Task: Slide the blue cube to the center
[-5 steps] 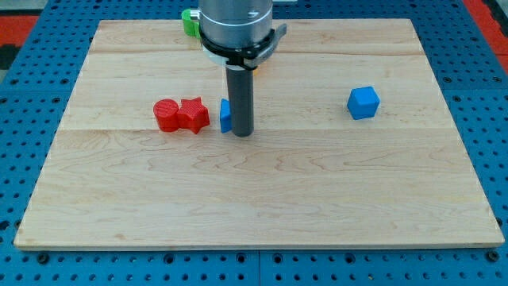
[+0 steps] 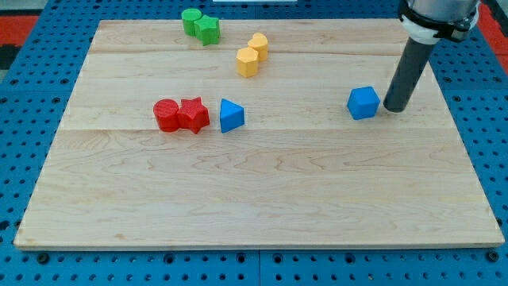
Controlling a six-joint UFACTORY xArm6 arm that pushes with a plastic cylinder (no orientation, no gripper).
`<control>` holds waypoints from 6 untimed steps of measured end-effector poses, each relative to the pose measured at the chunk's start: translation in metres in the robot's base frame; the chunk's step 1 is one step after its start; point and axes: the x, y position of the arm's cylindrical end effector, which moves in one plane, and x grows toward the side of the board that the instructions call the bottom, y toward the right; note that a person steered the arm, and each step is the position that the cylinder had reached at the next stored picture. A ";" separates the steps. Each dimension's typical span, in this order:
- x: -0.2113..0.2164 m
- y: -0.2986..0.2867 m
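The blue cube (image 2: 363,102) sits on the wooden board (image 2: 254,191) at the view's right, above the middle height. My tip (image 2: 394,109) rests on the board just to the right of the blue cube, a small gap apart from it. The dark rod rises from there to the view's top right corner.
A blue triangular block (image 2: 231,116) lies left of centre, with a red cylinder (image 2: 166,115) and a red star-like block (image 2: 193,115) touching each other further left. Two yellow blocks (image 2: 252,54) and two green blocks (image 2: 200,24) sit near the view's top.
My rod has moved from beside the blue triangular block at the centre left across to the right side of the blue cube. No block has moved.
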 end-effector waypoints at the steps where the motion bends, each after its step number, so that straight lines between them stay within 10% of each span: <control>1: 0.000 -0.038; 6: -0.052 -0.202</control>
